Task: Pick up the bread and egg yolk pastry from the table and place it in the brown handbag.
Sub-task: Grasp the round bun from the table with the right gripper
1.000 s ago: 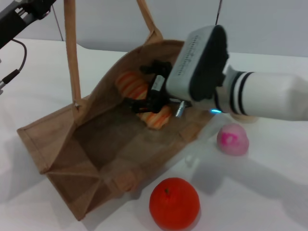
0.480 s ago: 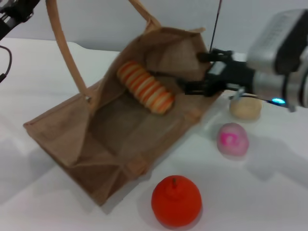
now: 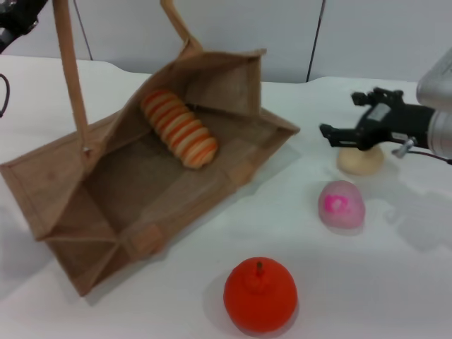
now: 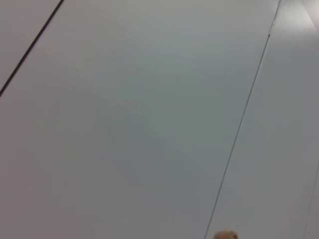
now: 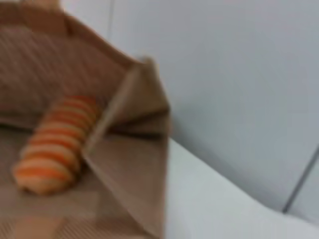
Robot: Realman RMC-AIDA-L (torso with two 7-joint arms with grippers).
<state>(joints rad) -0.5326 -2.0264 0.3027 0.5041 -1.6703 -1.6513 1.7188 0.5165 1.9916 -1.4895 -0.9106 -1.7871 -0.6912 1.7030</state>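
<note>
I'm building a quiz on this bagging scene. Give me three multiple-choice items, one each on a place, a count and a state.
1. Where does the bread lie?
A. Inside the brown handbag
B. Beside the orange-red fruit
C. In the right gripper

2. How many round things sit on the table outside the bag?
A. One
B. Three
C. Five

3. How is the right gripper?
A. Shut on the pink ball
B. Shut on the bread
C. Open and empty

Answers: 1 A, the striped loaf rests on the bag's inner wall. 2 B, the egg yolk pastry, pink ball and fruit. 3 C, its fingers are spread just above the pastry.
</note>
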